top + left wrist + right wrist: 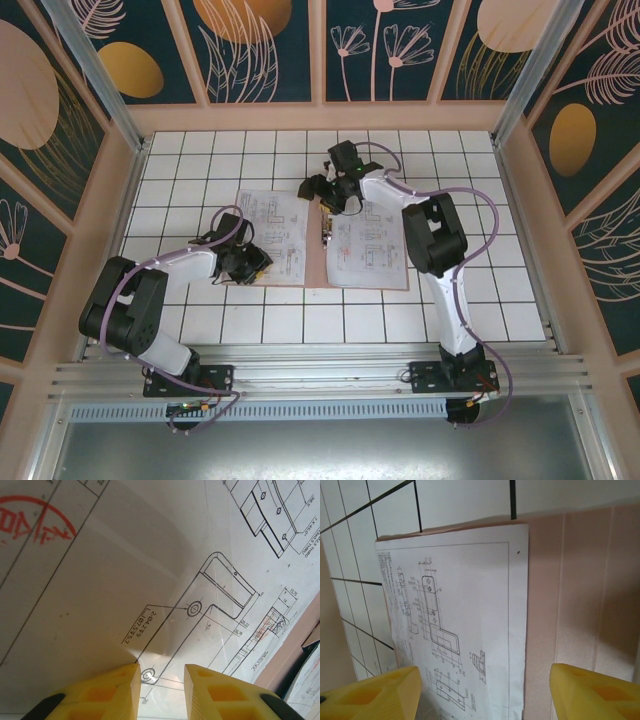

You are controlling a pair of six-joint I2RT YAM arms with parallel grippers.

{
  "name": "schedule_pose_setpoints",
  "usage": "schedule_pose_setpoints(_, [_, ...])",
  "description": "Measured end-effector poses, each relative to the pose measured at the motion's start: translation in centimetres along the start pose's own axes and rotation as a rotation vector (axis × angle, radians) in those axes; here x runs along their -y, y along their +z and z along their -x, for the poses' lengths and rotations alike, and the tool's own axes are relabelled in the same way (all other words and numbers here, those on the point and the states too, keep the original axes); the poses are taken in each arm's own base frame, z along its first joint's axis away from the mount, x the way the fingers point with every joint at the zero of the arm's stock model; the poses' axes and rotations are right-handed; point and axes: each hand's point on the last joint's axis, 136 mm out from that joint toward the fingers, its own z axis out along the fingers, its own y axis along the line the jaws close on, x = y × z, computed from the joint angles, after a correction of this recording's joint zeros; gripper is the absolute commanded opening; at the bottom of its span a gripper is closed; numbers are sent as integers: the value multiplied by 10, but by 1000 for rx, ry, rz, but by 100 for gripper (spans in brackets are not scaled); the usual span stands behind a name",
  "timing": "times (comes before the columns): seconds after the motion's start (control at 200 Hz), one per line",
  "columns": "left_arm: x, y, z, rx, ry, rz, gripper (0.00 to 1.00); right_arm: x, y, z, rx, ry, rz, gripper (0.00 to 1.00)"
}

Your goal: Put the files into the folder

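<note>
**Yellow fingers hanging close over the files in the open folder**

The left gripper (161,672) is sitting right over a printed sheet (150,555), its jaws standing narrowly parted with the drawing showing through the gap; whether they touch the paper I cannot tell. A red stamp (30,520) is showing at that sheet's corner. The files (275,235) are lying on both halves of the folder (300,284), which is lying open and flat, its metal clip (323,238) on the centre fold. The right gripper (325,192) is hovering at the folder's far edge, jaws gaping wide and holding nothing. The white tiled table (480,180) is carrying it all.
</note>
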Motion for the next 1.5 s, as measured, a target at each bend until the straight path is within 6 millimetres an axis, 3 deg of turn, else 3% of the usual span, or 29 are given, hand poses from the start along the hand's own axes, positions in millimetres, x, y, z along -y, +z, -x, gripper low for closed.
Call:
schedule_pose_setpoints(0.195, [-1,0,-1,6,-2,-11,29,-7,-26,-20,-2,-4,8,69])
schedule_pose_setpoints(0.475, [-1,0,-1,14,-20,-29,29,-21,-64,-66,19,4,46,69])
schedule_pose_setpoints(0.711, [0,0,-2,12,-31,-47,29,-3,-103,-60,158,88,23,69])
schedule_pose_setpoints(0.936, [7,4,-14,-13,-28,-74,29,34,-149,-54,302,226,28,69])
schedule_pose_setpoints(1.241, [28,17,-57,-94,23,-92,29,82,-169,-65,354,400,34,67])
schedule_pose_setpoints(1.501, [50,31,-78,-144,67,-106,28,81,-163,-69,335,475,93,57])
